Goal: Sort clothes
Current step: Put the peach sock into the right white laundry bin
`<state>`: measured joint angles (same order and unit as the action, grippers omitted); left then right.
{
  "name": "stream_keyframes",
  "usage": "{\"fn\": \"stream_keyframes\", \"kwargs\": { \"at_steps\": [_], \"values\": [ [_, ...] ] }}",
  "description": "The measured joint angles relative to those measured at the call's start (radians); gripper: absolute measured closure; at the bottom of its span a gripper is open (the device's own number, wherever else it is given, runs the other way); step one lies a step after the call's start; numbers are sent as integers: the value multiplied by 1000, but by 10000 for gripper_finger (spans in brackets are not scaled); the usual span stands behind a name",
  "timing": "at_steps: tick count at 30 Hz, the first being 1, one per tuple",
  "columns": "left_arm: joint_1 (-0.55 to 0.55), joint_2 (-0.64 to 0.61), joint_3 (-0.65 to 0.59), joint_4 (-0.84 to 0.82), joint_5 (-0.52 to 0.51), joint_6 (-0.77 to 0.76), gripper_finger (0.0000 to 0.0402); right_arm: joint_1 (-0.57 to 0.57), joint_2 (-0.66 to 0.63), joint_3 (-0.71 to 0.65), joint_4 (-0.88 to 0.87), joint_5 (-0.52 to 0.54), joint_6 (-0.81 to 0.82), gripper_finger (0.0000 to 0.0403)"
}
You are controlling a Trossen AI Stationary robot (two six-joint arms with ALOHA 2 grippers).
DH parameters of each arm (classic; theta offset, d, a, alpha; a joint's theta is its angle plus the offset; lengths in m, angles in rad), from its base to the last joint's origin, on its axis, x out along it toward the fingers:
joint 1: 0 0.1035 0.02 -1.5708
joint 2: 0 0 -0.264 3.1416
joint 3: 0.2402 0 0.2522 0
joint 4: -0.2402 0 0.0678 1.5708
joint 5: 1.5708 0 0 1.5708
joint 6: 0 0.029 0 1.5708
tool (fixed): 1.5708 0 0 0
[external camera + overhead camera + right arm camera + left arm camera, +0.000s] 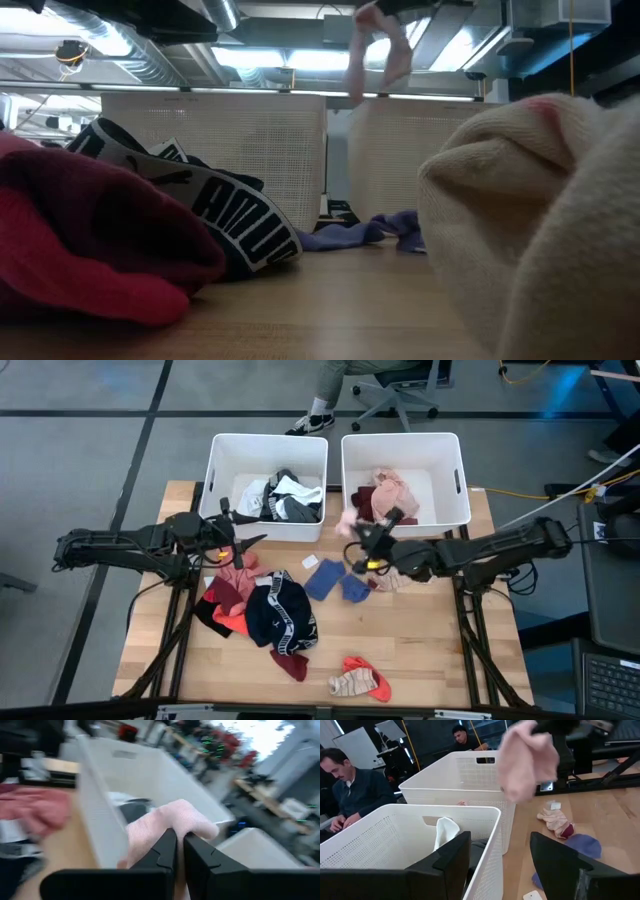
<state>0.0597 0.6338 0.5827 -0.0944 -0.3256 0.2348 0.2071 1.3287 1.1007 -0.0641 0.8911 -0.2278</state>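
Pink cloth (pixel 349 520) hangs from my right hand (pixel 360 538), whose fingers are pinched tight on it above the desk (pixel 420 650), just in front of the gap between the two white bins. In the low view the same pink piece (pixel 378 50) dangles high, clear of the desk top. My left hand (pixel 243 550) waits with its fingers partly open and nothing in them, just before the left bin (pixel 222 460), above a pink and red heap (pixel 232 588).

The left bin holds black, grey and white pieces (pixel 283 498); the right bin (pixel 452 470) holds pink and maroon ones (pixel 385 495). On the desk lie a navy garment (pixel 280 615) with a white band, two blue pieces (pixel 335 582), a beige sock (pixel 388 582) near my right arm, a maroon scrap (pixel 290 663), and a tan and red pair (pixel 360 680) near the front edge.

The white band carries black lettering; in the low view (pixel 240 225) it runs upside down and I cannot read it with certainty. Two small white tags (pixel 311 561) lie on the desk, their print too small to tell.

Two people (pixel 350 785) sit beyond the bins.
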Motion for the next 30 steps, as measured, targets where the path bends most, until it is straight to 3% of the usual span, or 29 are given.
{"fn": "stream_keyframes", "kwargs": {
  "at_steps": [8,13,16,26,30],
  "values": [
    [0,0,0,1,0,0,208,-38,-86,0,0,220,-193,375],
    [0,0,0,1,0,-4,208,-155,-104,0,-32,234,-229,375],
    [0,0,0,1,0,-3,208,-249,-103,0,-75,205,-222,375],
    [0,0,0,1,0,0,208,-539,-100,-1,-223,-32,0,374],
    [0,0,0,1,0,0,208,-614,-100,-1,-265,-58,71,374]
  ]
}}
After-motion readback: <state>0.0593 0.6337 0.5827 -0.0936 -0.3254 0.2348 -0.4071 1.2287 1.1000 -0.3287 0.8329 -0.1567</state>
